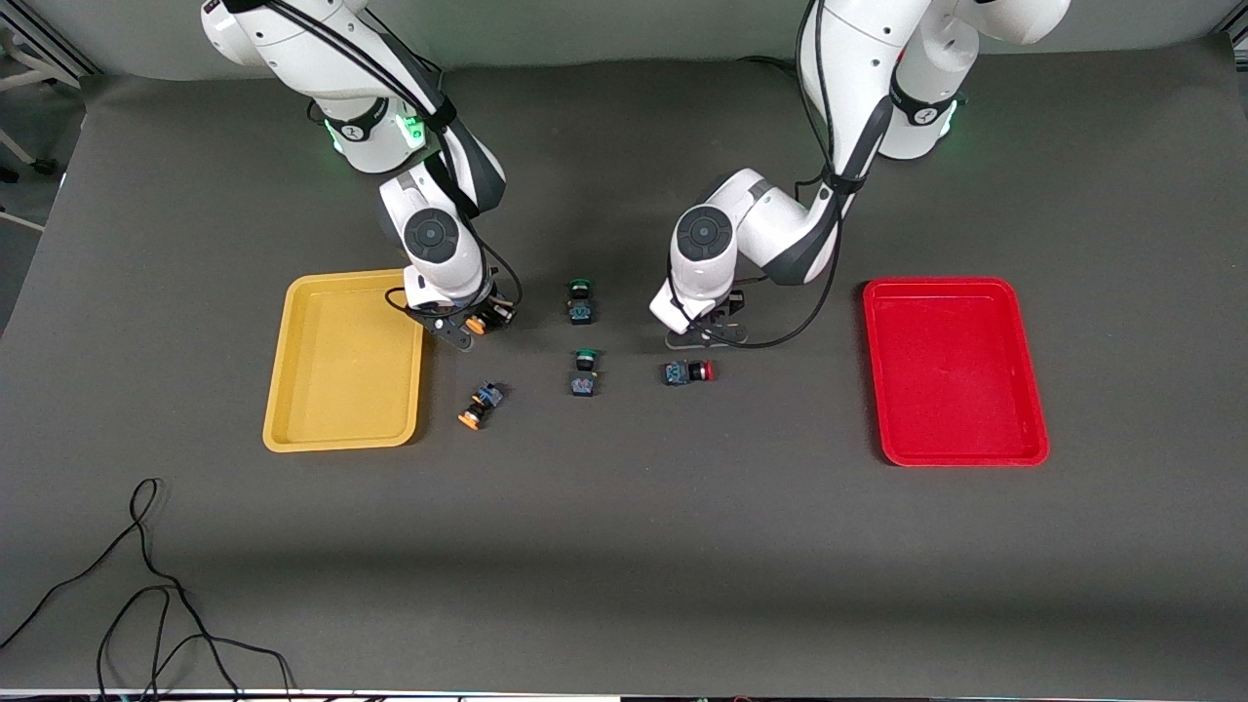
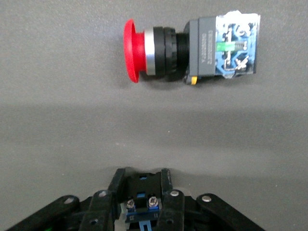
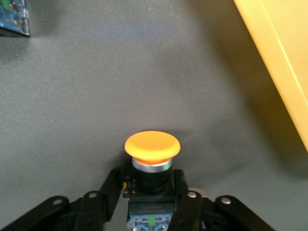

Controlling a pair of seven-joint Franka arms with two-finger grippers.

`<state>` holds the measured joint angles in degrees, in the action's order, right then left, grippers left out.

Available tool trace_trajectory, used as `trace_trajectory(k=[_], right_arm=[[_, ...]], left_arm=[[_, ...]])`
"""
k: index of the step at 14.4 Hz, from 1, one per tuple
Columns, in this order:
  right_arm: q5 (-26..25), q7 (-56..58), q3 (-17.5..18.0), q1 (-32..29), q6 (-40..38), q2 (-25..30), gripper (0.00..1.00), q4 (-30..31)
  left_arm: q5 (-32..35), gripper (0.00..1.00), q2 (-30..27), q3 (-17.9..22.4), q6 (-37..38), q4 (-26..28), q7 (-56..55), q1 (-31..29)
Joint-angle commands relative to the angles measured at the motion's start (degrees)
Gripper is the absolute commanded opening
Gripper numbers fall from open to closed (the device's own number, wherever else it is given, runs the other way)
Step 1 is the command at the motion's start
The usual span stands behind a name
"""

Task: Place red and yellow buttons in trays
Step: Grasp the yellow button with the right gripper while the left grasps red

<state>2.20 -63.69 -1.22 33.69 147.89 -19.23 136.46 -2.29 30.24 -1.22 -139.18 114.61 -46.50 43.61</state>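
Two jaws grip buttons mid-worktop: my right jaws [image 3: 144, 202] pinch a yellow button [image 3: 151, 147] beside the yellow tray [image 1: 343, 363]; my left jaws [image 2: 143, 195] clamp a switch body [image 2: 141, 202] near a loose red button [image 1: 687, 371].

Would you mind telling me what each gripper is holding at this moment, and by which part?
The right gripper grips an orange-yellow button by its black body. The left gripper grips a black-and-blue switch body; its cap is hidden.

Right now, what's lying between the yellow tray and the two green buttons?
In the front view, one orange button lies loose there; the right gripper holds another.
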Motion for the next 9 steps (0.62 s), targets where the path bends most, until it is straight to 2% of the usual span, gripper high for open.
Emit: trace_trajectory(k=[1,3,6,9], right_arm=[[0.61,-0.30,-0.54,0.67,-0.06,1.21,0.31,0.03],[0.61,-0.12,-0.72,0.58,-1.63,2.52,0.26,-0.14],[0.61,2.86,-1.94,-0.03,-8.91,8.48,0.16,-0.67],[0.70,9.35,-7.46,-0.12,-18.14,16.47,0.13,-1.46]], left_arm=[[-0.43,0.07,-1.49,0.43,6.60,-5.08,-0.70,-1.76],[-0.43,0.06,-3.24,0.34,13.64,-9.57,2.10,-4.67],[-0.70,0.04,-10.79,0.34,18.75,-9.50,9.92,-9.49],[-1.75,0.04,-17.47,0.60,25.25,-8.10,17.65,-14.76]])
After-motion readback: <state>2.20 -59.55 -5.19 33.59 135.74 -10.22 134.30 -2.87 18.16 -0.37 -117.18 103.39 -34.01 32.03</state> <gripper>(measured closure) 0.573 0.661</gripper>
